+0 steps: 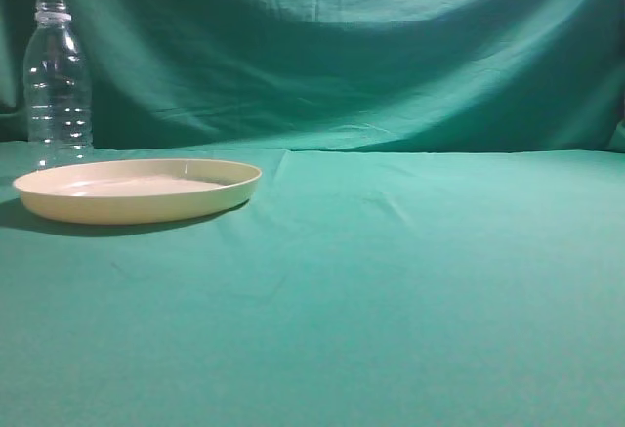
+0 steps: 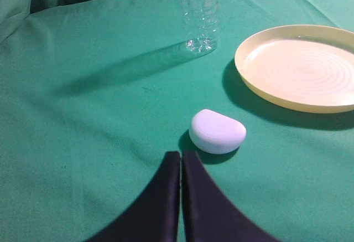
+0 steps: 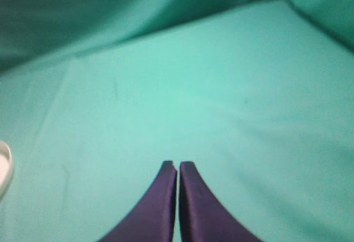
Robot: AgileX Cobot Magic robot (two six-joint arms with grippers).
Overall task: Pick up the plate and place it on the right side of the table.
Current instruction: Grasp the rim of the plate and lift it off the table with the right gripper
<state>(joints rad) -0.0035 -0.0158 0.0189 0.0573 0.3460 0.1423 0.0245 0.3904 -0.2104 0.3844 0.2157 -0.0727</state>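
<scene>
On the left part of the desk [image 1: 410,280], well short of the bare right side, sits the plate [image 1: 137,190], flat, empty, cream-yellow, low rim, w/ a clear bottle [image 1: 57,80] upright just behind its left end; can't tell from the exterior view if the two touch, but the left wrist view shows a gap of cloth between them. Left fingers [image 2: 181,159] are pressed together, nothing held, hanging above the cloth w/ the plate ahead and to the right of the tips, well apart from them; a small white rounded lump [image 2: 217,131] lies just ahead of the tips, between them and the plate's near-left rim. Right fingers [image 3: 177,167] also closed tight, empty, over bare teal cloth; only a pale sliver at the left edge of that view, prob. the plate rim, so plate is far off to their left. Neither arm shows in the exterior view. Risks, as I judge them: fingers must open before any approach, else they just shove the plate; rim is low and thin, so a shallow pinch could slip or tip the plate on lift; a left-arm reach may nudge the white lump or knock the bottle, which looks light and tall; loose wrinkled cloth could drag or bunch under a sliding plate.
</scene>
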